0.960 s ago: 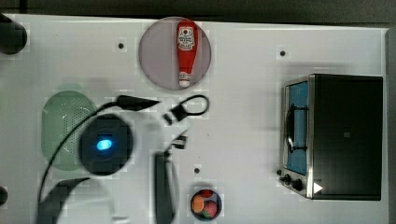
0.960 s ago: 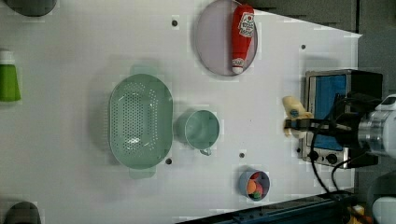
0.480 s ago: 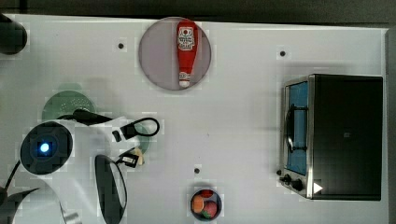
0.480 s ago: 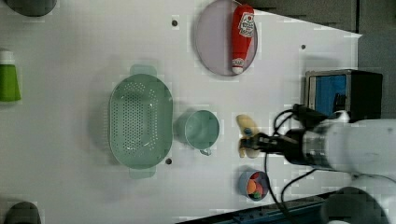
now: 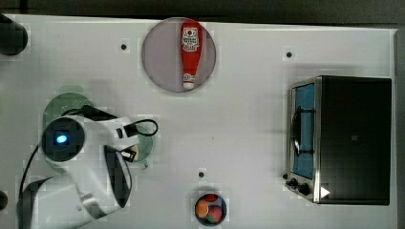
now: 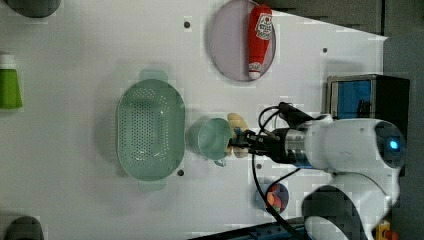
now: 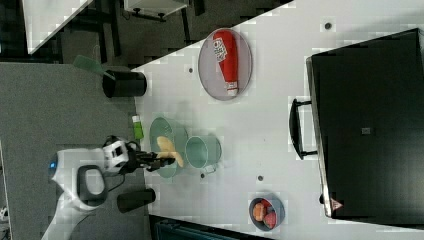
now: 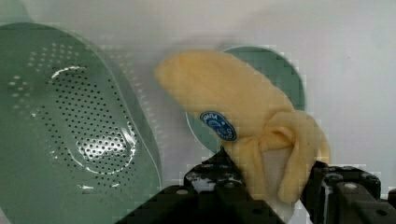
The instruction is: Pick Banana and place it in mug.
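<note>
The pale yellow banana [image 8: 233, 102], with a blue sticker, is clamped at its stem end by my gripper [image 8: 268, 186], which is shut on it. It hangs in the air over the pale-green mug [image 8: 287, 77]. In the left view the banana [image 6: 237, 133] sits at the right rim of the mug [image 6: 212, 139], with the gripper [image 6: 239, 143] just behind it. From the right view the banana [image 7: 169, 149] appears left of the mug [image 7: 202, 151]. In the top view my arm covers most of the mug [image 5: 144, 149], and the gripper [image 5: 129, 153] is at its edge.
The pale-green perforated basket [image 6: 149, 130] lies right beside the mug. A grey plate [image 5: 157, 57] holds the red ketchup bottle [image 5: 189, 52]. A toaster oven [image 5: 344, 138] stands at the top view's right, with a small bowl of fruits [image 5: 210, 209] near the front edge.
My arm has carried the banana leftward in the left view, from beside the oven to the mug's rim. The grip has stayed shut on it.
</note>
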Motion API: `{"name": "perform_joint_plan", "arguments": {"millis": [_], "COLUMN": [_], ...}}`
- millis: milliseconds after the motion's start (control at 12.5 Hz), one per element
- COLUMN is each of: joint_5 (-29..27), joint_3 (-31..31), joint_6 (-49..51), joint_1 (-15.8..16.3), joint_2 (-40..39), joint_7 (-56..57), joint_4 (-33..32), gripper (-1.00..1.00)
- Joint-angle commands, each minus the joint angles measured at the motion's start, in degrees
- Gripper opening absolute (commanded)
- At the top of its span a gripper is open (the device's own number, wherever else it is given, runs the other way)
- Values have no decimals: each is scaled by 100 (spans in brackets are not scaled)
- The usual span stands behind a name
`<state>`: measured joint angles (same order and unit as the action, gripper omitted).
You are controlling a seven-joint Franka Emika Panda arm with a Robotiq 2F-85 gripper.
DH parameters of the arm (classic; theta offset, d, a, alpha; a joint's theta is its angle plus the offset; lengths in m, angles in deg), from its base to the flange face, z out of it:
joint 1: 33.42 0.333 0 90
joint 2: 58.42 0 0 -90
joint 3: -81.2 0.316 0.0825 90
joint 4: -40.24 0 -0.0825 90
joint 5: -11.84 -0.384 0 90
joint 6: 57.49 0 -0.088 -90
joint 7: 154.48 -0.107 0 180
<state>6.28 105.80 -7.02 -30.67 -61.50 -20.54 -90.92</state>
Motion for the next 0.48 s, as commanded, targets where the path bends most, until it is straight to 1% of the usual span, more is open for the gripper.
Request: {"name": "perform_joint_plan", "arguments": {"millis": [80,320,480], "joint_5": [-18,-18,-18], "joint_3": [-19,-22,-34], "joint_6": [-372,-374,-386], "joint_1": [-80,-81,-84], "joint_2": [-118,-149,-142], "joint_7": [-405,-405,-405], "joint_4": [-293,-339,-321], "gripper": [32,100,100]}}
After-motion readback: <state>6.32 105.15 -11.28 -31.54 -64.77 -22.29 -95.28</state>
